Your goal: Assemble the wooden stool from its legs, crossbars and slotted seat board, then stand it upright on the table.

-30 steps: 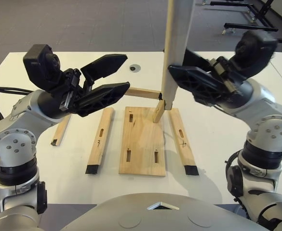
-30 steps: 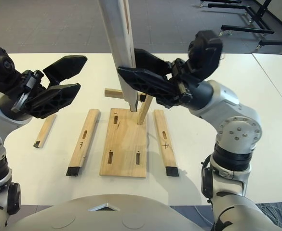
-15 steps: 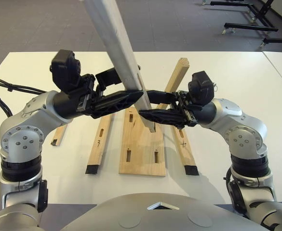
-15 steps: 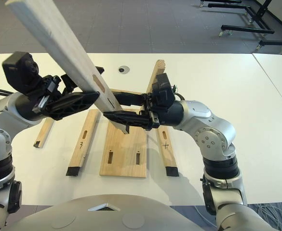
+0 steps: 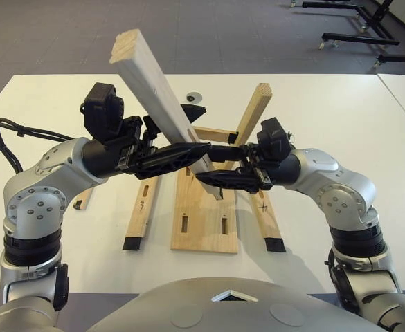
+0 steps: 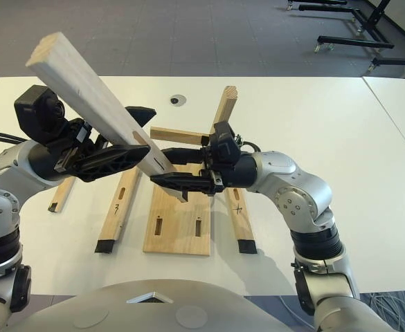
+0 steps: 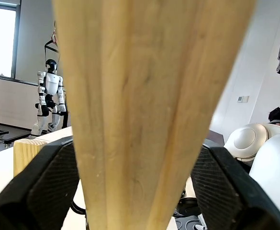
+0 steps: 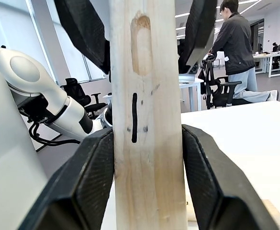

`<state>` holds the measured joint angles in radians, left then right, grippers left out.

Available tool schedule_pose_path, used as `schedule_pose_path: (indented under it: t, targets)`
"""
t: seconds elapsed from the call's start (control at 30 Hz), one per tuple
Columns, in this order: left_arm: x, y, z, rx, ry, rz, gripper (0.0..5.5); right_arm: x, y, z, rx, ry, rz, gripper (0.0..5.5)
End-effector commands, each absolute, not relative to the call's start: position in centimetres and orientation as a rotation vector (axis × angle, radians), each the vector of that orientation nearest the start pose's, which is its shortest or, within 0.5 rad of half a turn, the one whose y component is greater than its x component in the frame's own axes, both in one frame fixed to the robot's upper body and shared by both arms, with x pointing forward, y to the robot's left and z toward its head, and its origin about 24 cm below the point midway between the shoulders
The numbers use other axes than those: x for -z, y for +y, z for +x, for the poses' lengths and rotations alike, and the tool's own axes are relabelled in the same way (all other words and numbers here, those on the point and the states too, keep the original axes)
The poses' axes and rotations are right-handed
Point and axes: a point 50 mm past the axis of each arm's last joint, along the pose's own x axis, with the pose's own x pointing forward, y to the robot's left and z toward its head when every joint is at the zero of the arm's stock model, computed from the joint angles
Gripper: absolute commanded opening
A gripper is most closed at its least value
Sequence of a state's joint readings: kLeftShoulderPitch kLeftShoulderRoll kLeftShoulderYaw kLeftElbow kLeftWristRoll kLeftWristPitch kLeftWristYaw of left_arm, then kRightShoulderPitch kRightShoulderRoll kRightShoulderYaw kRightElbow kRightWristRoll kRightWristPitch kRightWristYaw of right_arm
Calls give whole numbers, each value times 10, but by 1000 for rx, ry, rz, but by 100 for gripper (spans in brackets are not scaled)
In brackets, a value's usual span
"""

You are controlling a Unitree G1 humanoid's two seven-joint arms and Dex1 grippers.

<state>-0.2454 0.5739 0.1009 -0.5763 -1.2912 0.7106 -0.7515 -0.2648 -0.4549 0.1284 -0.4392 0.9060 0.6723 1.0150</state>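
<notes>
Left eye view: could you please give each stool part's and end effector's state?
held leg, tilted, clamped by right end effector.
left end effector, closing around held leg.
right end effector, shut on held leg.
seat board, lying flat.
rear leg, standing tilted.
left leg, lying flat.
right leg, lying flat.

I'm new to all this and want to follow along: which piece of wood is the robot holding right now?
On the white table, a flat slotted wooden seat board lies centred. Above it, the right tool clamps one long pale wooden leg as the left tool closes around it. Unlike the black-tipped legs lying flat beside the board, it is gripped and slants up leftward.
</notes>
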Motion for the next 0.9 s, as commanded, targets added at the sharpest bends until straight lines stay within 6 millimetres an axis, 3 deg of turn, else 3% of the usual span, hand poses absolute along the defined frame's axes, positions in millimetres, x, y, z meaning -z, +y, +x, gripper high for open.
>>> schedule_pose_path:
  t: [0.03,0.17,0.47,0.53,0.57,0.73,0.9]
  targets:
    - [-205,134,203,1479,-122,-407,276,-158,-103,217,-1631,11,306,204]
    - [-204,134,202,1474,-121,-412,209,-159,-104,217,-1628,9,306,204]
    - [-203,138,209,1401,-179,-371,206,-160,-106,217,-1606,-29,274,204]
    - [-202,141,211,1379,-203,-357,206,-156,-107,217,-1589,30,256,204]
    - [-202,142,211,1376,-210,-351,205,-156,-108,217,-1589,51,263,240]
    - [-197,150,212,1332,-204,-301,204,-163,-123,214,-1608,83,289,318]
    - [-181,173,218,1215,-162,-23,204,-181,-149,220,-1542,20,249,424]
